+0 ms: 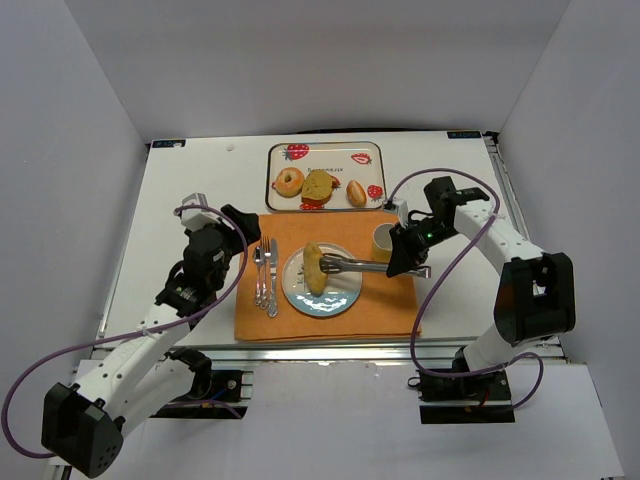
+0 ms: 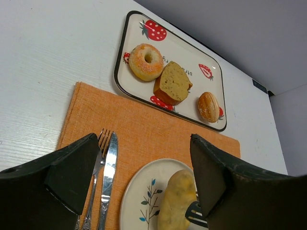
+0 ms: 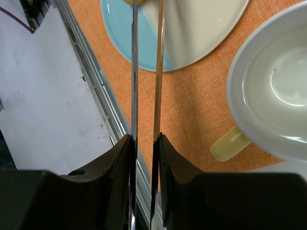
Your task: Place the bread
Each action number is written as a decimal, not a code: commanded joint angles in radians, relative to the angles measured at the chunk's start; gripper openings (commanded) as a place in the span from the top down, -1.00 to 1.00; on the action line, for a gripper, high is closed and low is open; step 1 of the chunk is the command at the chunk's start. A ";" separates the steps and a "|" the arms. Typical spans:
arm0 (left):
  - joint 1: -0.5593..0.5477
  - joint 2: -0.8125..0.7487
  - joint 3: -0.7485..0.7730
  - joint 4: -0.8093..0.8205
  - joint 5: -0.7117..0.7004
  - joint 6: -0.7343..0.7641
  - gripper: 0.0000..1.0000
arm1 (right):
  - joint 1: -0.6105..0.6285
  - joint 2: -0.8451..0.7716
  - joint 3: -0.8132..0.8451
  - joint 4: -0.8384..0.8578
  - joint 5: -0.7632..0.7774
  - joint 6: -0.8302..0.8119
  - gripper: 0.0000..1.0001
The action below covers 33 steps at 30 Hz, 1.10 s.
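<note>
On the orange mat: one placemat (image 1: 390, 310) (image 2: 129, 124) (image 3: 192, 105) on the white table (image 1: 200, 190), carrying one plate (image 1: 335, 298) (image 2: 144, 191) (image 3: 192, 33), one cup (image 1: 383, 240) (image 3: 273, 81), one fork (image 1: 260, 270) (image 2: 102, 141) and one knife (image 1: 272, 280) (image 2: 109, 167). There might be a third bit of cutlery next to them, but it's too small from overhead for me to call.
Baked stuff: four pieces total, with one on the plate and three on the tray.
Arms: two, one on each side of the mat.
Edges: the mat's near edge runs just beside the table's front edge, and the tray (image 1: 330, 155) (image 2: 187, 57) sits right at the mat's far edge.
Open room: bare table left of the mat, and a narrower strip right of the cup.
Plate: holds the bread (image 1: 315, 268) (image 2: 177, 199), a longish roll lying left of centre.
Tray: strawberry print, holding one donut (image 1: 289, 182) (image 2: 146, 61), one cake chunk (image 1: 319, 188) (image 2: 173, 84) and one small bun (image 1: 356, 192) (image 2: 208, 106), in a row from left to right.
Cup: white inside, pale handle, just right of the plate.
Left pincer (image 1: 245, 222) (image 2: 144, 163): fingers spread wide apart and gripping nothing, up over the mat's far left corner near the cutlery.
Right pincer (image 1: 405, 255) (image 3: 145, 143): clamped on the handle end of the tongs (image 1: 355, 265) (image 3: 134, 72). The tong tips reach across the plate to the right side of the bread.
</note>
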 commanded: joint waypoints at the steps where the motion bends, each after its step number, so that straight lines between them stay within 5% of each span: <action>1: 0.007 -0.017 -0.018 0.010 0.000 0.009 -0.73 | 0.012 -0.035 0.002 -0.035 0.048 -0.043 0.91; 6: 0.007 -0.041 -0.036 0.016 0.001 -0.003 -0.74 | 0.012 -0.050 0.023 -0.007 0.042 -0.011 0.42; 12: 0.007 -0.057 -0.045 0.014 0.000 -0.003 -0.74 | 0.012 -0.095 0.068 0.043 0.039 0.035 0.14; 24: 0.007 -0.054 -0.041 0.019 0.003 0.004 -0.74 | 0.009 -0.130 0.108 0.080 0.035 0.067 0.08; 29: 0.007 -0.052 -0.038 0.027 0.001 0.009 -0.74 | 0.022 -0.140 0.169 0.178 0.047 0.011 0.27; 33: 0.008 -0.041 -0.030 0.030 0.003 0.010 -0.58 | 0.146 -0.123 0.224 0.298 0.188 -0.159 0.40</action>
